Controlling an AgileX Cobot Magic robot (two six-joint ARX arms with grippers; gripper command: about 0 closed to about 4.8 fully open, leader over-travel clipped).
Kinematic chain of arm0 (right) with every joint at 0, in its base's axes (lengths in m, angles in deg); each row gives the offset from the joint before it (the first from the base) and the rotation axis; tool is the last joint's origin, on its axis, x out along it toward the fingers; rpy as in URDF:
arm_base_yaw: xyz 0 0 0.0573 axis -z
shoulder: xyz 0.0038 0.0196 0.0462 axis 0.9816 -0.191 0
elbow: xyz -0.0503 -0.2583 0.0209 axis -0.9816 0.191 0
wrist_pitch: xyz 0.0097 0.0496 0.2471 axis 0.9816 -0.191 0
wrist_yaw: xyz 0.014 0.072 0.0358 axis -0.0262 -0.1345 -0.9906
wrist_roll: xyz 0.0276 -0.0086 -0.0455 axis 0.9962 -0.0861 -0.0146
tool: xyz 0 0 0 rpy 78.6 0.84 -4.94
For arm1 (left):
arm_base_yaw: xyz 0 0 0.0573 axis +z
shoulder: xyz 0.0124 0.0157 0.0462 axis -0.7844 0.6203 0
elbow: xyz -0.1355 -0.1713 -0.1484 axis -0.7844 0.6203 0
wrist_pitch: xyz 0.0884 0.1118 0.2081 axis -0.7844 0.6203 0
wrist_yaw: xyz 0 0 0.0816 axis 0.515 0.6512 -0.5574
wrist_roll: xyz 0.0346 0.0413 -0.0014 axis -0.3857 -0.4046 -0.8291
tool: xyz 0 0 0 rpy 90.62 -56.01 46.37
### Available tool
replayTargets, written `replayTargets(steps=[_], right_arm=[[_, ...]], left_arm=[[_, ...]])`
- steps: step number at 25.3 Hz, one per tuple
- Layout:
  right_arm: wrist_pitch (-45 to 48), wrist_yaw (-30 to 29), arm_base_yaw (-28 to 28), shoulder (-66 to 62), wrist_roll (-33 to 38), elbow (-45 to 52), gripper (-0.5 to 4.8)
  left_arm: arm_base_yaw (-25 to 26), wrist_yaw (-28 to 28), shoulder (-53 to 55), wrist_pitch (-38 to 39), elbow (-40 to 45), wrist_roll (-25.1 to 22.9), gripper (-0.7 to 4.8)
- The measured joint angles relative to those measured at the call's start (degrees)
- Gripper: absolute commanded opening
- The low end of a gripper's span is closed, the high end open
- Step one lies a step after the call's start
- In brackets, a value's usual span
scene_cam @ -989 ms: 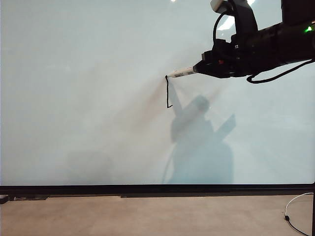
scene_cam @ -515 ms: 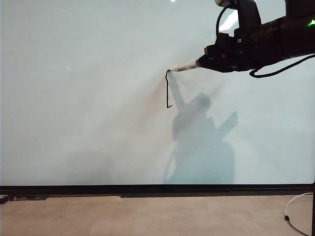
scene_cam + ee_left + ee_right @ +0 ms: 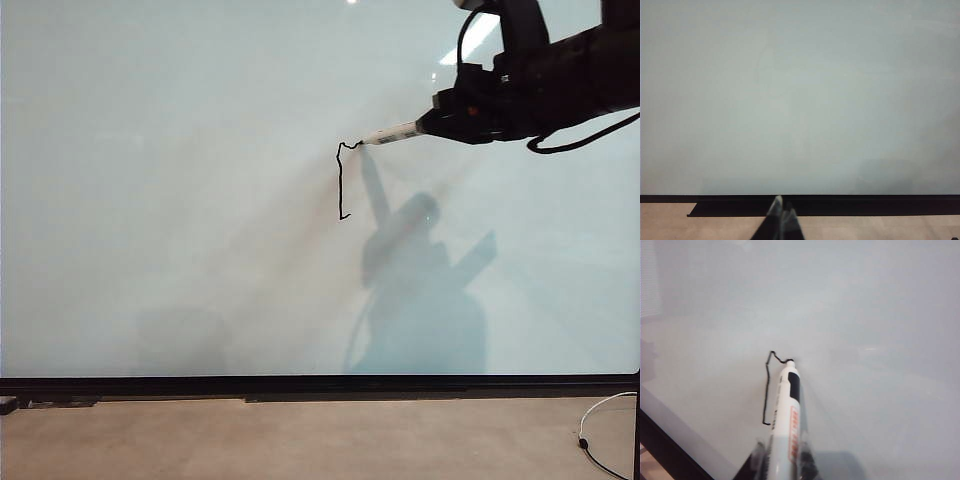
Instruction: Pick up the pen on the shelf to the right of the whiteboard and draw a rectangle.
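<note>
The whiteboard fills most of the exterior view. My right gripper comes in from the upper right and is shut on the pen, a white marker whose tip touches the board. The partly drawn rectangle is a thin black vertical stroke with a short wobbly start of a top side ending at the tip. In the right wrist view the pen sticks out from between the fingers of the right gripper, tip on the line. My left gripper is shut, low before the board's black bottom edge. The shelf is out of view.
A brown floor strip runs below the board's black bottom edge. A white cable lies at the lower right corner. The arm's shadow falls on the board below the pen.
The right gripper has moved up and then to the right with the pen. The vertical stroke got longer at its top and a short top stroke has appeared. The left gripper is not seen earlier.
</note>
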Motion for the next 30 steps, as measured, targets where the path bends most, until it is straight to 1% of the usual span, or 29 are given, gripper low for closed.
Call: replayTargets(steps=[8, 30], right_arm=[[0.0, 0.7, 2.2, 2.8, 0.0, 2.1, -0.05], [-1.0, 1.1, 3.9, 4.7, -0.2, 3.0, -0.05]], left_arm=[[0.0, 0.0, 0.0, 0.0, 0.0, 0.0, -0.04], [0.0, 0.0, 0.0, 0.0, 0.0, 0.0, -0.05]])
